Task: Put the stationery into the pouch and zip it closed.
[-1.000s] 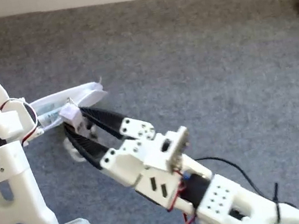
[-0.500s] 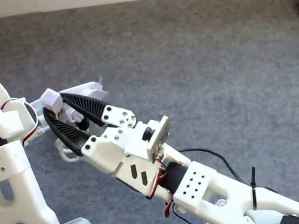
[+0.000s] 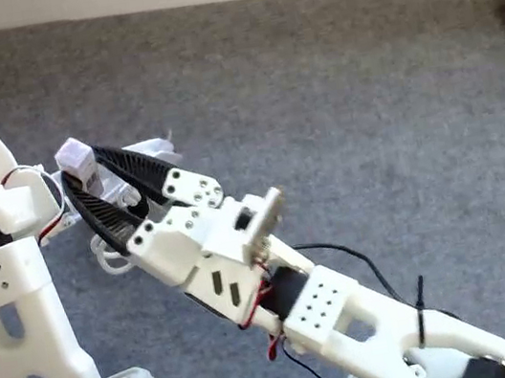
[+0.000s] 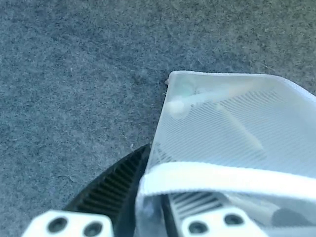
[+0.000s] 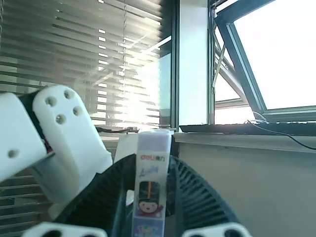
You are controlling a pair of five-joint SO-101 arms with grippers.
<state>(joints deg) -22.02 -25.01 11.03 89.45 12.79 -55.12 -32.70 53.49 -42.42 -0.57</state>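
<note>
**High view:** The right gripper (image 3: 83,171), reaching in from the lower right of the frame, has its black jaws clamped on a small white eraser (image 3: 73,159) at upper left. It sits just beside the left arm (image 3: 15,277). The translucent pouch (image 3: 155,150) lies on the grey carpet (image 3: 361,83) behind the jaws. The arm covers most of the pouch, so its mouth cannot be made out. With the arms this close, a small misjudgement could knock one against the other. It could also drop the eraser beside the opening rather than into it.

**Left wrist view:** The left gripper (image 4: 153,200), at the bottom of the frame, appears closed on the pouch (image 4: 232,133) at its edge. One black jaw is outside, and the other shows only dimly through the mesh. A pale pen-like stick (image 4: 207,96) already lies inside, near the top of the frame. The white zip band (image 4: 222,177) crosses the lower half. The slider is hard to find, and how wide the mouth gapes cannot be told. If the hold slackens, the mouth may sag shut.

**Right wrist view:** The right gripper (image 5: 151,170) pinches the eraser (image 5: 153,148) upright at centre frame, near the jaw tips. A light hold like this could let it twist or slip. The left arm's white housing (image 5: 59,128) looms at left, with blinds (image 5: 89,59) and a window (image 5: 276,54) behind. The camera points away from the pouch, so this view gives no guide to the drop.
</note>
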